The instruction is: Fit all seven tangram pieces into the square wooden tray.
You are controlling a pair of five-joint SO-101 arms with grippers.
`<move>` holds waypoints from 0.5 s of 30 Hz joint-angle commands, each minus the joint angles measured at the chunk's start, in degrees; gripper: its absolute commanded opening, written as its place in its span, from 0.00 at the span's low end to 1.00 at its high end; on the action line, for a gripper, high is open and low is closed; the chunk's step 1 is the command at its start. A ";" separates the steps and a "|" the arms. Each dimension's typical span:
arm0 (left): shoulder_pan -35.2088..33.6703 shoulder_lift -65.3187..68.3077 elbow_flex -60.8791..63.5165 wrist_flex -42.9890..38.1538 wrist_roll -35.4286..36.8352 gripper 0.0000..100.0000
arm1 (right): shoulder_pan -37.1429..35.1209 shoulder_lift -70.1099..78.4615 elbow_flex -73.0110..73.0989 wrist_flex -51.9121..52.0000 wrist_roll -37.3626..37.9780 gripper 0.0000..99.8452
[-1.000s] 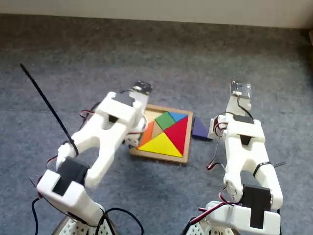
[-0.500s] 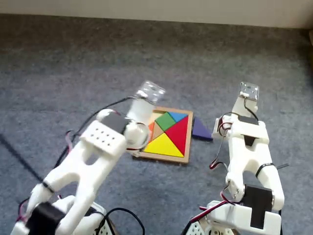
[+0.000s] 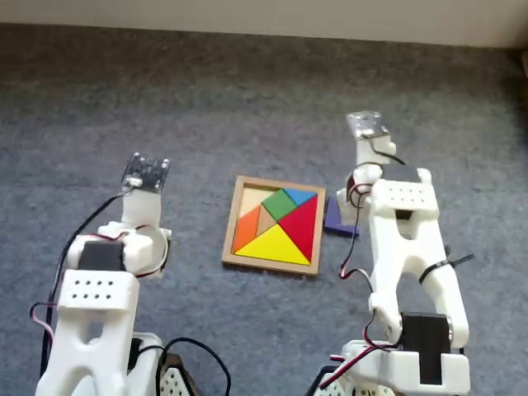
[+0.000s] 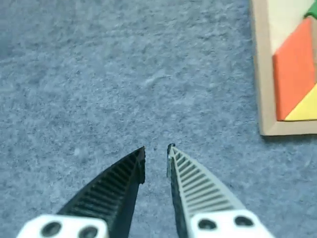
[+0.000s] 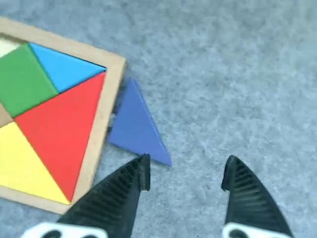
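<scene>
Note right claw spread wide and empty, with the blue triangle flat on the carpeted table just ahead of its tips, touching or nearly touching the outer rim of the wooden tray. Note left claw close to clenched, thin gap at the tips, nothing between, on the far side of the tray from that piece. In the tray, six coloured pieces by the look of it, plus bare wood at the back left corner. Likely trouble: thin flat piece on soft pile, so easy to close over the top and skid it instead of lifting. Could also jam one tip between piece and rim, shoving the tray and unseating the red triangle next to that rim. Even after a clean pick, a long carry over the seated pieces to the open corner; risk of dropping it tilted or wrongly turned onto the orange piece or the rim.
</scene>
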 commanded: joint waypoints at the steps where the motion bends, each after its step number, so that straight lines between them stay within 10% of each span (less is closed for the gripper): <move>1: -3.30 -1.89 5.67 -6.24 -1.93 0.10 | -4.26 -2.07 -3.21 0.84 2.73 0.25; 15: -3.56 -2.42 10.33 -10.81 -1.93 0.10 | -6.20 22.73 -19.74 1.27 3.08 0.35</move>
